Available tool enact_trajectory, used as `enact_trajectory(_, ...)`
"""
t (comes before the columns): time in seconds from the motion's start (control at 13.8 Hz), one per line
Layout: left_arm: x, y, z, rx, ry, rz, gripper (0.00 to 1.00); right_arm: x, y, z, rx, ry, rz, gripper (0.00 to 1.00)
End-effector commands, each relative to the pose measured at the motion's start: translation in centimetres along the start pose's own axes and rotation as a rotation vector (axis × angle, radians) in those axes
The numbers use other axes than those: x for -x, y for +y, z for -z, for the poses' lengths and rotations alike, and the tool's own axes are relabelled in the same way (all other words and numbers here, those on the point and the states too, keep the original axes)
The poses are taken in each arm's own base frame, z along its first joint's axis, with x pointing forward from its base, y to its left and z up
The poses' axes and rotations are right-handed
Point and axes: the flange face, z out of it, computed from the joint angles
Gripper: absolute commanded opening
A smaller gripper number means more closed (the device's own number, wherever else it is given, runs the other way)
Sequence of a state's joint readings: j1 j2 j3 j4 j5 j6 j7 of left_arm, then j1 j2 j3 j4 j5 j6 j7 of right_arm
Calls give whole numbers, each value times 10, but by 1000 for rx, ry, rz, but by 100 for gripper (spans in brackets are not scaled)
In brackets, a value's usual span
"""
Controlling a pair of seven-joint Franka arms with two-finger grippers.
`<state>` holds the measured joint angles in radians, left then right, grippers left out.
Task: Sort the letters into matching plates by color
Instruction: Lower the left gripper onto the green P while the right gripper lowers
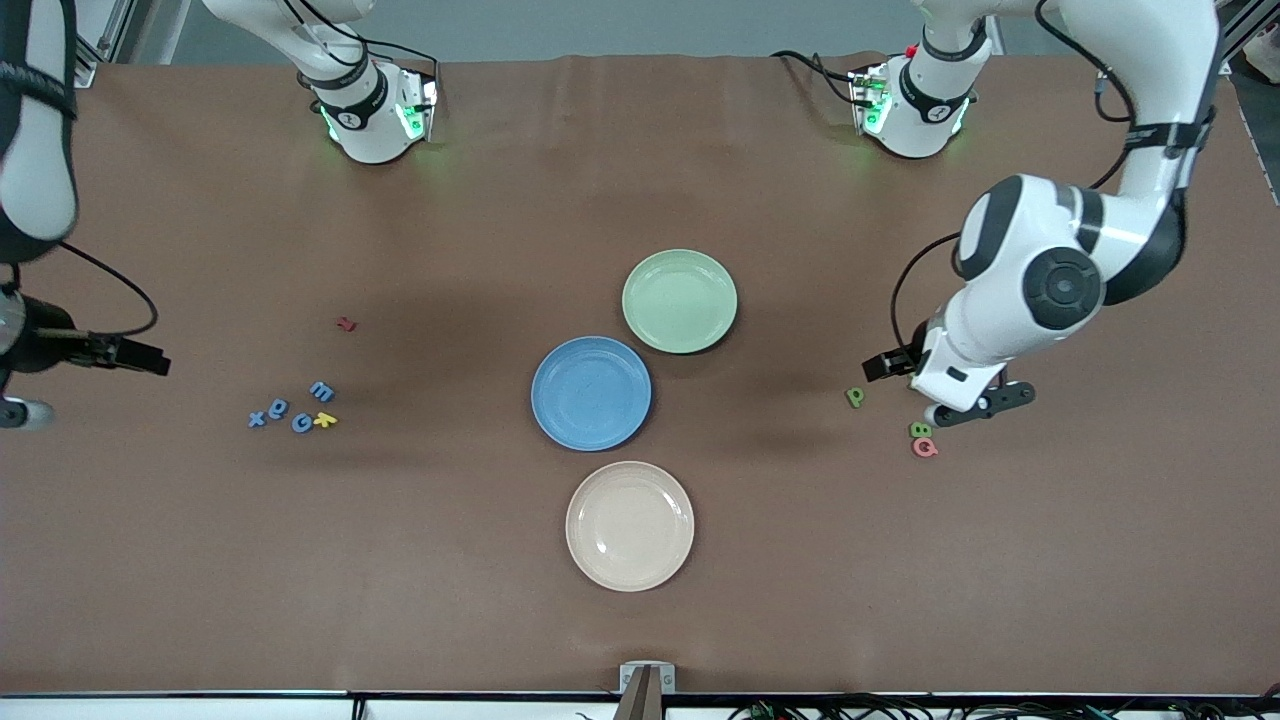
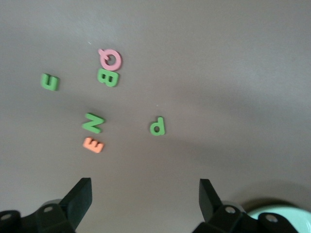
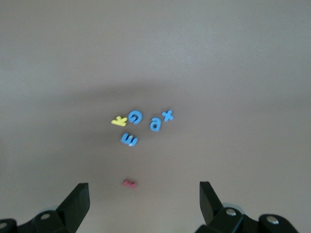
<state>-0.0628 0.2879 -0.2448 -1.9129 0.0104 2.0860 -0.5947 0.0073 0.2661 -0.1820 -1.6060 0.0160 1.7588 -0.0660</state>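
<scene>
The blue plate (image 1: 591,393) and the light green plate (image 1: 680,301) lie close together mid-table. Several blue letters (image 1: 279,407) cluster toward the right arm's end, and the right wrist view shows them too (image 3: 155,124). Green letters lie toward the left arm's end: P (image 1: 855,397) (image 2: 157,126), B (image 1: 920,429) (image 2: 108,77), N (image 2: 93,123) and one more green letter (image 2: 49,81). My left gripper (image 1: 885,367) (image 2: 146,199) hangs open over bare table beside the P, holding nothing. Open and holding nothing, my right gripper (image 1: 150,360) (image 3: 144,201) is over the table beside the blue cluster.
A cream plate (image 1: 630,525) sits nearer the front camera than the blue plate. A yellow letter (image 1: 325,419) touches the blue cluster and a red letter (image 1: 346,323) lies apart. A pink Q (image 1: 925,447) touches the B, and an orange E (image 2: 93,144) lies beside the N.
</scene>
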Motion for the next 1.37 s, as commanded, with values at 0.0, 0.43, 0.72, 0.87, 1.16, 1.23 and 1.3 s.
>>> enact_trajectory(0.0,15,-5,-42,20,36,31,95,2,23,-52,8,-4,19,100)
enact_trajectory(0.43,21,-13,-109,32,53,77,66,-29,53,-169,20,-54,-29,87)
enact_trajectory(0.72,1,-9,-126,44,39,142,60,-34,51,-201,21,-66,-35,72)
enact_trajectory(0.87,-3,-4,-132,46,32,150,58,-33,48,-221,9,-52,-42,66)
enact_trajectory(1.16,-11,-3,-148,44,16,155,57,-26,41,-248,-5,-27,-54,61)
enact_trajectory(1.23,-12,-2,-152,44,10,156,57,-26,40,-252,-9,-31,-56,61)
enact_trajectory(1.3,-11,-1,-155,42,8,154,56,-25,39,-253,-16,-36,-62,58)
